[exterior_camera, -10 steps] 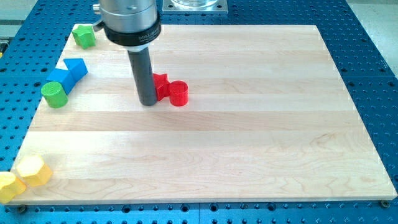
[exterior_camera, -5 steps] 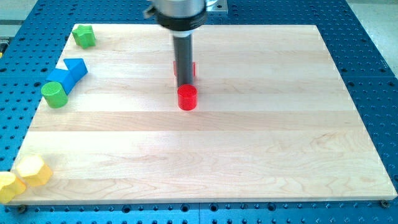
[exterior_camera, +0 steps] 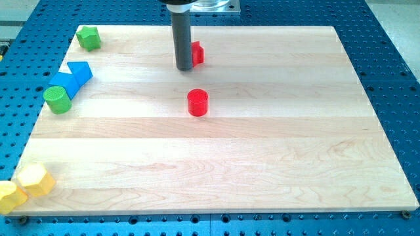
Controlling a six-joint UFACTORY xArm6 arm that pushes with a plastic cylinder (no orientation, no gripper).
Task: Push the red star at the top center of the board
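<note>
The red star [exterior_camera: 197, 53] lies near the view's top centre of the wooden board [exterior_camera: 262, 151], partly hidden behind my rod. My tip [exterior_camera: 183, 67] rests on the board just left of the star and touches its left side. A red cylinder [exterior_camera: 197, 103] stands alone below them, towards the board's middle.
A green block [exterior_camera: 88, 38] sits at the top left corner. Two blue blocks [exterior_camera: 71, 77] and a green cylinder [exterior_camera: 58, 99] cluster at the left edge. Two yellow blocks [exterior_camera: 23, 185] sit at the bottom left corner. A metal mount [exterior_camera: 203, 5] stands beyond the top edge.
My tip has moved up the view with the red star ahead of it. The star has left the red cylinder, which has stayed near the middle.
</note>
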